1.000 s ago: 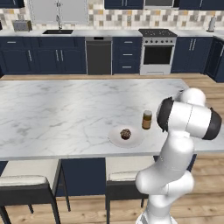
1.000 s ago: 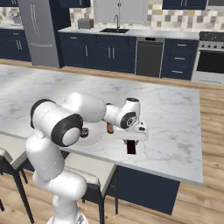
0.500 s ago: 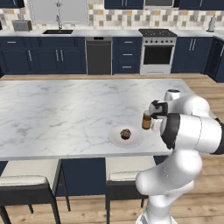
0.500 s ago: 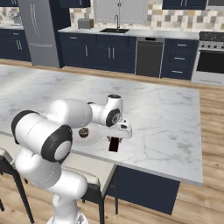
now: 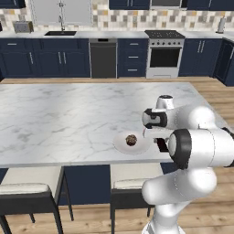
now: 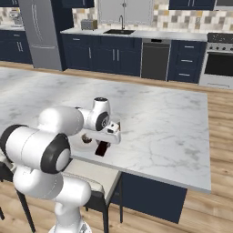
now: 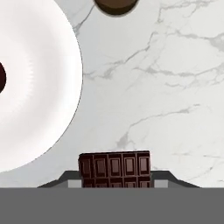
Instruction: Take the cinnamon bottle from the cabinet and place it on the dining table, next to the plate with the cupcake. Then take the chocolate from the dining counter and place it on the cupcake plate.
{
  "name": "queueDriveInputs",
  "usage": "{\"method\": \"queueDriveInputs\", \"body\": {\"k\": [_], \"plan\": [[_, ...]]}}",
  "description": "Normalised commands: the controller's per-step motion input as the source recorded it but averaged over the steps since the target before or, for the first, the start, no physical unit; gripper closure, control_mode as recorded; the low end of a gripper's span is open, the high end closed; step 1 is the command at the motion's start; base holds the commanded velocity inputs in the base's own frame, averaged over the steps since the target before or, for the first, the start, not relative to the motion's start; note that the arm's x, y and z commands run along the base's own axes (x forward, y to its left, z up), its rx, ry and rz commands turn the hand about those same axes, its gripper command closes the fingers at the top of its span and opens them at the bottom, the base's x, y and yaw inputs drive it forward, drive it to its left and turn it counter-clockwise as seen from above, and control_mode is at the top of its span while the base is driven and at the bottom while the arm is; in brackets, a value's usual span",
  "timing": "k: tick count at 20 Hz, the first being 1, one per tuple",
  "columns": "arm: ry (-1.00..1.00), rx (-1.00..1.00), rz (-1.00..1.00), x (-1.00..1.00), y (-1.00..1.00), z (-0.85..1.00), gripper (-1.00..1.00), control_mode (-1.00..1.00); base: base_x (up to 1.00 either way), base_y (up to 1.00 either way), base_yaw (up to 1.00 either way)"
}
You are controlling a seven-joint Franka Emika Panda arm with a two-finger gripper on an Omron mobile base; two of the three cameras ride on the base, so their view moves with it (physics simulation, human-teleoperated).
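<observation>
The white plate lies near the front edge of the marble island top, with the dark cupcake on it. My gripper hangs just right of the plate, shut on the dark chocolate, slightly above the marble. In the hand view the ridged chocolate sits at the bottom, the plate spreads to its left with the cupcake at the frame edge, and the brown cinnamon bottle stands beyond, beside the plate. From the right, gripper and chocolate hang next to the cupcake.
Two stools are tucked under the island's front edge, close below my gripper. Navy base cabinets, a stove and a sink line the back wall; a fridge stands far left. My own forearm stays to the right of the plate.
My arm has swung the gripper leftward along the island's front edge with the chocolate in it, from well right of the plate to just beside it. Plate, cupcake and bottle stayed put.
</observation>
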Motion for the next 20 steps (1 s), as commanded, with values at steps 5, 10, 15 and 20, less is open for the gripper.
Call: {"method": "queueDriveInputs", "body": {"k": [5, 10, 15, 20], "plan": [[0.00, 0.00, -0.22, 0.24, 0.45, 0.03, 1.00, -1.00, 0.00, 0.00, 0.00], [0.00, 0.00, -0.24, 0.32, 0.27, 0.00, 1.00, -1.00, 0.00, 0.00, 0.00], [0.00, 0.00, -0.18, 0.37, 0.21, 0.00, 1.00, -1.00, 0.00, 0.00, 0.00], [0.00, 0.00, -0.05, 0.30, 0.05, -0.12, 1.00, -1.00, 0.00, 0.00, 0.00]]}}
